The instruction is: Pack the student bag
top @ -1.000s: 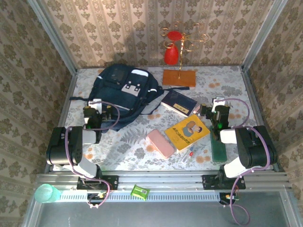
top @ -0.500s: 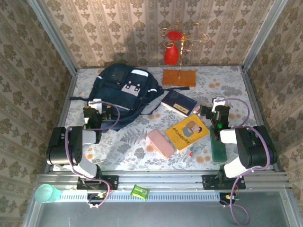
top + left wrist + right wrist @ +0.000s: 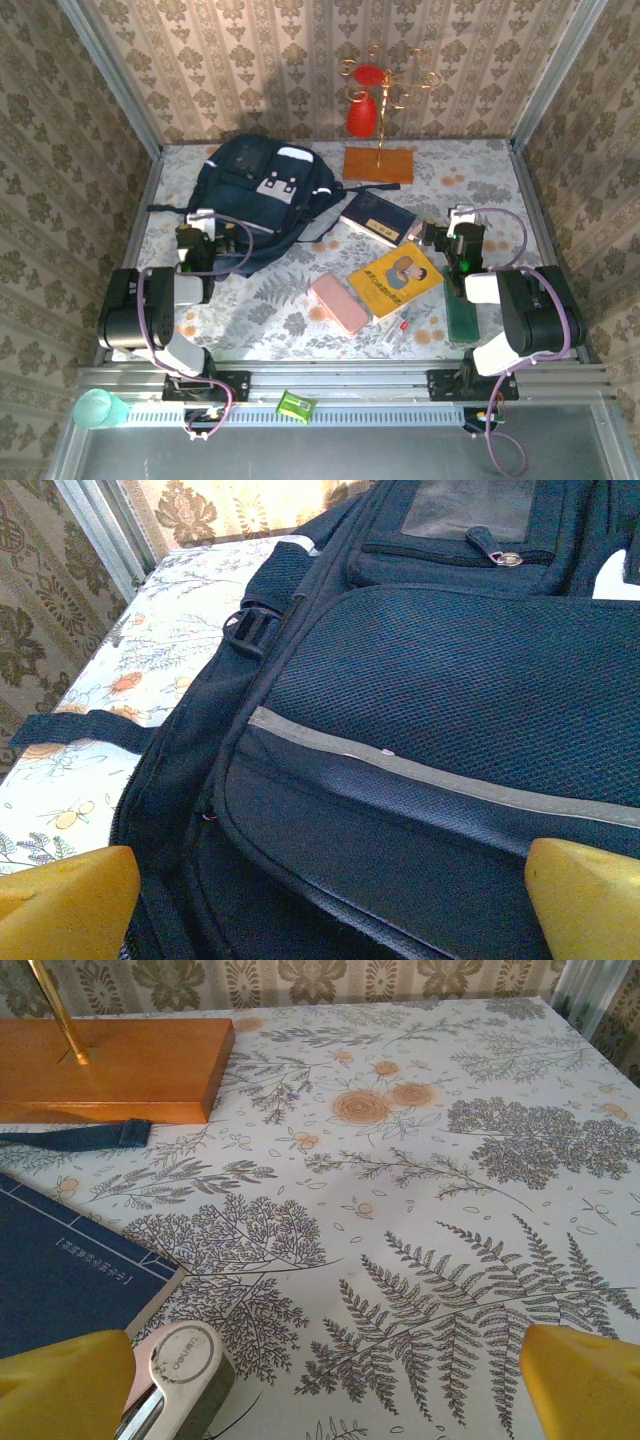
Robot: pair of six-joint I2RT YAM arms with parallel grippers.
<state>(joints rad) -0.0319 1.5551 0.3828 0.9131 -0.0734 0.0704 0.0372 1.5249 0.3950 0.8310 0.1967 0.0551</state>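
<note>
No legible text anywhere. The dark blue book (image 3: pixel 378 216) has one white printed line on its cover, too small to read. The silver metal piece (image 3: pixel 180 1365) beside it has an embossed word, illegible. The yellow book (image 3: pixel 396 277) cover print is unreadable.

The student bag (image 3: pixel 262 195) is navy with a mesh front panel, pale stripe, and grey-white patch with two buckles. It lies far-left on the table (image 3: pixel 470 170).

My left gripper (image 3: pixel 205 240) is spread wide at the bag's near edge. My right gripper (image 3: pixel 452 238) is spread wide, holding nothing, near the blue book.
</note>
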